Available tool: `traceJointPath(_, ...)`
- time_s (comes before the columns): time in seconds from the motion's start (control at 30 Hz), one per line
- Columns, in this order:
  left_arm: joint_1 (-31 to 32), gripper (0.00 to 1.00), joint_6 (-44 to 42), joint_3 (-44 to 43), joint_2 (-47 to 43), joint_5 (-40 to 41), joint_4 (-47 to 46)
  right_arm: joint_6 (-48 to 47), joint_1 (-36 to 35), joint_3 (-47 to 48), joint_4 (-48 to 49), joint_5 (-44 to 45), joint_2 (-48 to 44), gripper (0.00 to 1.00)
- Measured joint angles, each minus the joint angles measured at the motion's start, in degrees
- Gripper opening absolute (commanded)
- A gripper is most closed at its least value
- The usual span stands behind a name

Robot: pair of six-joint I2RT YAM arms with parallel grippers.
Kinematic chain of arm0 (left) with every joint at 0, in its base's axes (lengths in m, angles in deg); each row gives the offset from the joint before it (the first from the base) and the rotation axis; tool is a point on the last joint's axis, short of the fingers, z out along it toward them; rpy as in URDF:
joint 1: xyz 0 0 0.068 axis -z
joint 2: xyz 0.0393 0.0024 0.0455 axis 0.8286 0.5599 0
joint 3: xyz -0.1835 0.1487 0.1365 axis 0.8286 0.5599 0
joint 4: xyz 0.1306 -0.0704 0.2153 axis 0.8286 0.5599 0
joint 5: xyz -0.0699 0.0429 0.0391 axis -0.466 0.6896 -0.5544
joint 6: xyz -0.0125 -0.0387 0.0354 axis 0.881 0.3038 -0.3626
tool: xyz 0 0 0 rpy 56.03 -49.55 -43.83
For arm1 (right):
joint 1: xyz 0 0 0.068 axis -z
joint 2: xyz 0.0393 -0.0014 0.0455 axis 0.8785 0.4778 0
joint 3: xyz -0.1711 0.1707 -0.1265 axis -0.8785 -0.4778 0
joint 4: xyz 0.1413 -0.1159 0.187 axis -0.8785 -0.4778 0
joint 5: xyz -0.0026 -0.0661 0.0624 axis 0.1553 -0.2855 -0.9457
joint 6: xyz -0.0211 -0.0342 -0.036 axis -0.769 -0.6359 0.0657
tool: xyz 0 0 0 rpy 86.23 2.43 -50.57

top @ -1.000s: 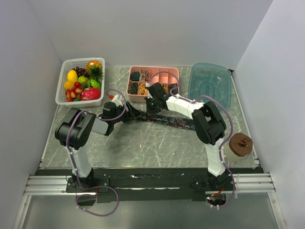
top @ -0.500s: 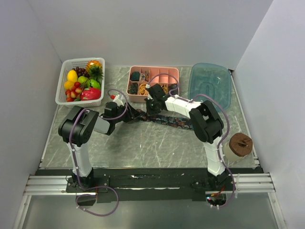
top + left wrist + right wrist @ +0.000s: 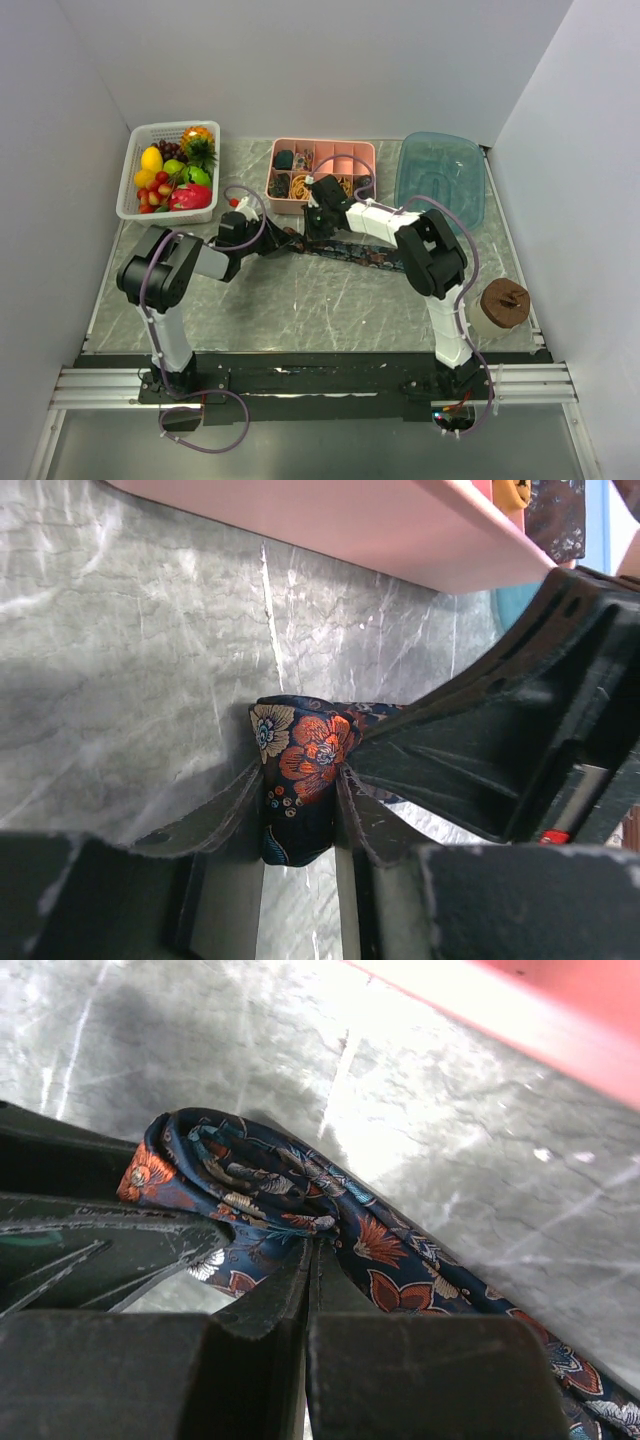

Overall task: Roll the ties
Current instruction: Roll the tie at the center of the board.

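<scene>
A dark navy paisley tie (image 3: 360,256) lies on the marble table in front of the pink tray, its left end folded into a small roll. My left gripper (image 3: 285,241) is shut on that rolled end (image 3: 300,780), with the fabric pinched between both fingers. My right gripper (image 3: 313,228) meets it from the other side, jaws pressed together on the tie (image 3: 290,1200) just behind the roll. The rest of the tie trails to the right under the right arm.
A pink compartment tray (image 3: 322,149) with small items and yellow-orange bands stands just behind the grippers. A white basket (image 3: 137,206) of fruit is at the back left, a blue tub (image 3: 440,170) at the back right, a pale canister with a brown lid (image 3: 503,303) at the right edge.
Both grippers stay on the tie's left end. The left arm's elbow swung slightly right, then back left; the right gripper shifted only slightly.
</scene>
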Motion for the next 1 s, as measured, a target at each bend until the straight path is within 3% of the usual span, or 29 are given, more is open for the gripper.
traceJointPath(0.5,3.91,0.13,-9.18,-4.39,-9.7,12.83,21.27,1.46,-1.79,6.01,-0.48,-1.81,4.39,0.0)
traceJointPath(1.0,9.94,0.08,-15.26,-8.5,-14.45,25.46,37.81,2.73,-4.35,4.94,0.33,-2.34,4.26,0.0)
